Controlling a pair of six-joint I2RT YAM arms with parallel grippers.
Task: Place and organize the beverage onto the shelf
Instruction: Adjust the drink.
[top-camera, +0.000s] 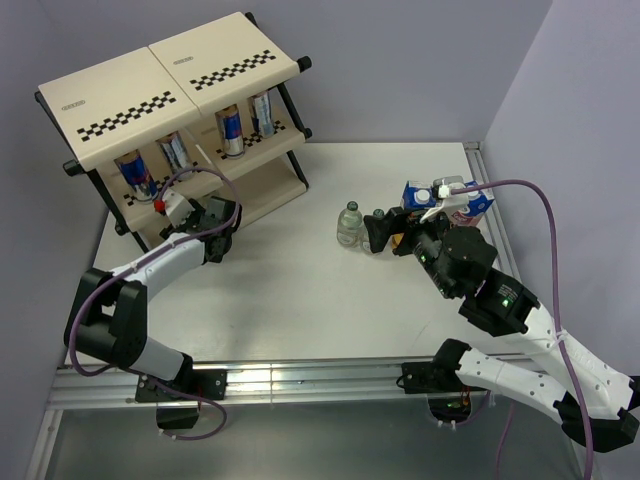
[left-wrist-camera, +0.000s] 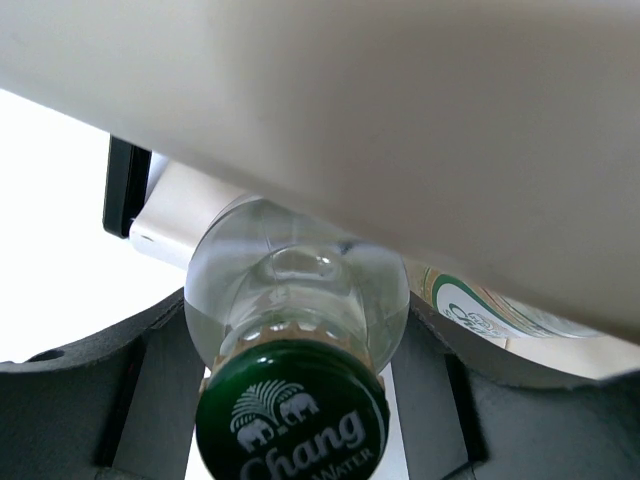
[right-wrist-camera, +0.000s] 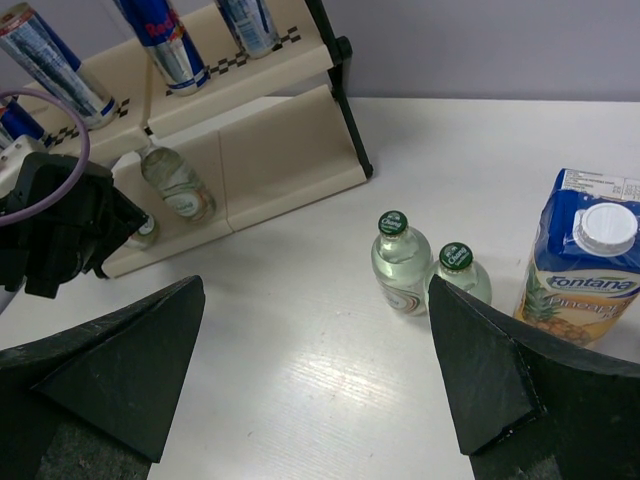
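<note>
While both arms reached out over the table (top-camera: 300, 290), I saw my right claw (right-wrist-camera: 315, 300) nearest me, spread wide and holding nothing, high above the white top. Just beyond its fingers stood two clear bottles (right-wrist-camera: 402, 262) with green caps, upright and close together. The pineapple carton (right-wrist-camera: 585, 255) stood upright to their right, and a second carton (top-camera: 472, 205) showed beside it, partly hidden by the wrist. Farther off on the left, my left claw (left-wrist-camera: 300, 330) gripped a third bottle (left-wrist-camera: 295, 290) between its fingers, holding it beneath a cream panel at the lowest tier of the shelf (top-camera: 150, 75). A fourth bottle (right-wrist-camera: 177, 183) stood on that tier just beside it. Above them, four cans (top-camera: 230, 130) stood in a row on the middle tier, behind its checkered strip.
</note>
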